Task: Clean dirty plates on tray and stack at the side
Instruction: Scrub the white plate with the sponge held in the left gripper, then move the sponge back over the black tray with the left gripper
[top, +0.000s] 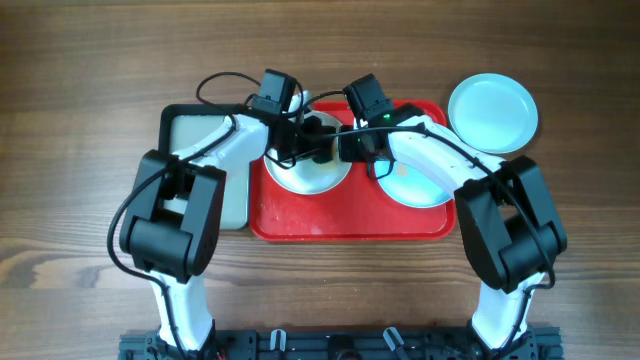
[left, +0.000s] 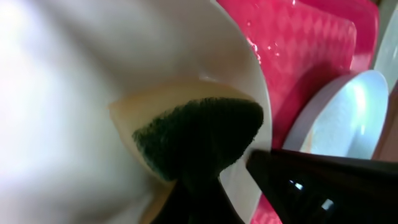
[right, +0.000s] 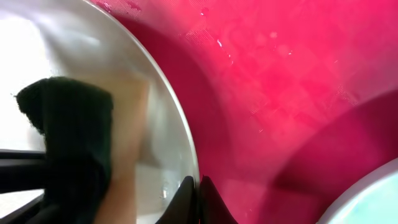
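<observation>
- The white plate, shallow and smooth-rimmed, lies on the left half of the red tray.
- The left gripper pinches a green-and-yellow sponge against it.
- The right gripper is clamped on the white plate's rim.
- One pale-blue plate sits on the tray's right half.
- The second pale-blue plate lies on the table, far right.

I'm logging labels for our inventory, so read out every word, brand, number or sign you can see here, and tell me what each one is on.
None: no word, number, brand or sign can be read in any view.
The red tray, the white plate, the pale-blue plate beside the tray and the sponge all show plain, unmarked surfaces.
</observation>
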